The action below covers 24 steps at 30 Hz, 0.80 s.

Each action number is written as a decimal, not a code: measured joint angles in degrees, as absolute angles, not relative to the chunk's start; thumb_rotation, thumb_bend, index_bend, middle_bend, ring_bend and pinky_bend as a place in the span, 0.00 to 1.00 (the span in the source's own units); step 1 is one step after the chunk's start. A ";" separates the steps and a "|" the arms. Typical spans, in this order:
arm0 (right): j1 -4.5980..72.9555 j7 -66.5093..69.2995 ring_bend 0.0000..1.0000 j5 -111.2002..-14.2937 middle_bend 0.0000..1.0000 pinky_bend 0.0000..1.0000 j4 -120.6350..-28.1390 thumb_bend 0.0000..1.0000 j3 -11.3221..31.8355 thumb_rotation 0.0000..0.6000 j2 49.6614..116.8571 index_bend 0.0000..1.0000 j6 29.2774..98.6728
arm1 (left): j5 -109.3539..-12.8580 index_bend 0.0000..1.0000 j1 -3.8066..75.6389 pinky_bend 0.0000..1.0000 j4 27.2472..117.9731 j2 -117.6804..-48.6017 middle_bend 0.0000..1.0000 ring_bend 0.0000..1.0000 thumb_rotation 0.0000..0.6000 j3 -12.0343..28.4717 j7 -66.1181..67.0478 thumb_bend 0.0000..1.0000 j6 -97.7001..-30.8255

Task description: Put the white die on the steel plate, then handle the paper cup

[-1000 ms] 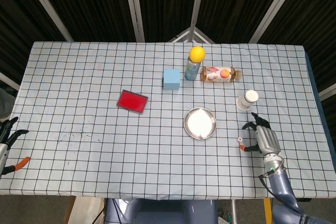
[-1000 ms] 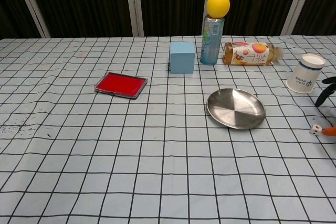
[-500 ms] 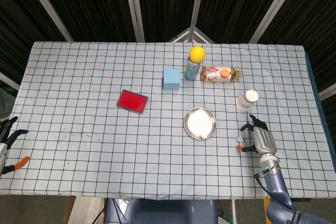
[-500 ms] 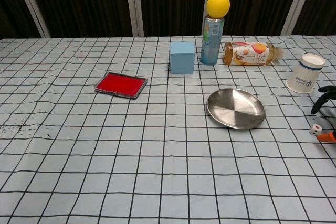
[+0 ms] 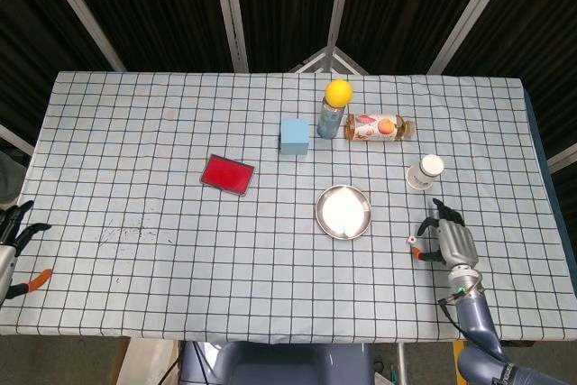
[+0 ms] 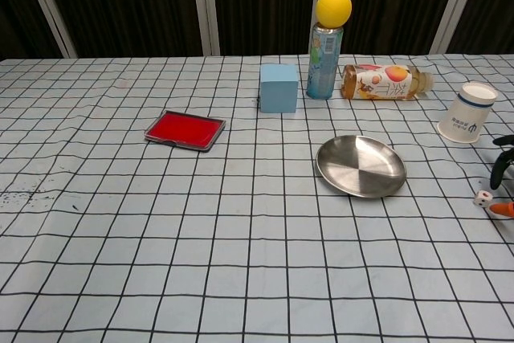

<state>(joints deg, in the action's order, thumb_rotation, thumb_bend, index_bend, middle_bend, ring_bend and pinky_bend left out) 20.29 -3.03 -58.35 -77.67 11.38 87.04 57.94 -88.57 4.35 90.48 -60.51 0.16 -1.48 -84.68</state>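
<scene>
The small white die (image 5: pixel 412 241) lies on the checked cloth right of the steel plate (image 5: pixel 343 212), and it shows at the right edge of the chest view too, die (image 6: pixel 482 198). My right hand (image 5: pixel 449 242) rests just right of the die with fingers apart, its orange-tipped thumb below the die and dark fingers (image 6: pixel 499 173) above it; nothing is held. The paper cup (image 5: pixel 425 171) stands upside down beyond the hand, cup (image 6: pixel 467 112). The plate (image 6: pixel 361 166) is bare. My left hand (image 5: pixel 13 252) rests open at the near left table edge.
A blue cube (image 5: pixel 293 135), a spray can topped with a yellow ball (image 5: pixel 334 107) and a bottle lying on its side (image 5: pixel 379 127) stand behind the plate. A flat red case (image 5: pixel 226 174) lies left of centre. The table's right edge is near my right hand.
My right hand has shifted slightly toward me and its fingers have dropped lower beside the die. The die and the left hand have not moved.
</scene>
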 measured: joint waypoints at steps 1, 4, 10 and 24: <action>20.30 -3.02 0.05 -58.38 0.04 0.00 -77.67 0.25 11.34 1.00 87.08 0.54 57.93 | -88.57 0.26 4.36 0.02 90.52 -60.54 0.00 0.00 1.00 0.15 -1.37 0.29 -84.63; 20.38 -3.00 0.05 -58.41 0.04 0.00 -77.74 0.25 11.34 1.00 87.18 0.54 57.87 | -88.55 0.26 4.37 0.02 90.60 -60.59 0.00 0.00 1.00 0.13 -1.13 0.29 -84.63; 20.65 -3.44 0.05 -58.03 0.04 0.00 -77.65 0.25 11.42 1.00 87.48 0.54 57.73 | -88.42 0.26 4.36 0.02 90.64 -60.62 0.00 0.00 1.00 0.17 -1.02 0.29 -84.64; 22.51 -5.54 0.05 -55.57 0.04 0.00 -75.46 0.25 12.26 1.00 89.21 0.55 55.95 | -87.95 0.26 4.58 0.02 90.77 -61.00 0.00 0.00 1.00 0.30 0.27 0.29 -84.21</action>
<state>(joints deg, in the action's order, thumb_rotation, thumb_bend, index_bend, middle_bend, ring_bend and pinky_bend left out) 22.51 -5.54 -55.57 -75.46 12.26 89.21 55.95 -87.95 4.58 90.77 -61.00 0.30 0.27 -84.21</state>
